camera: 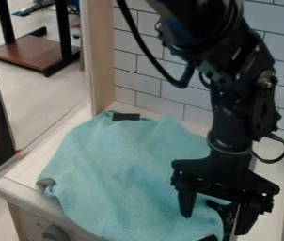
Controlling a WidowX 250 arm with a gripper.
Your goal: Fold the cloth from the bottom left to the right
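Knob (55, 233), just one, fronts the counter (12, 189) nearest me. My one gripper (213, 224) has two fingers spread wide, pinching nothing, at the right side of one turquoise cloth (119, 174) lying rumpled on the counter, one black patch (125, 116) at its far edge.

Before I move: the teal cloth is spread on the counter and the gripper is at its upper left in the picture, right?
Not quite: the camera view shows the gripper at the lower right of the teal cloth, not its upper left. The cloth is spread on the counter, as you say.
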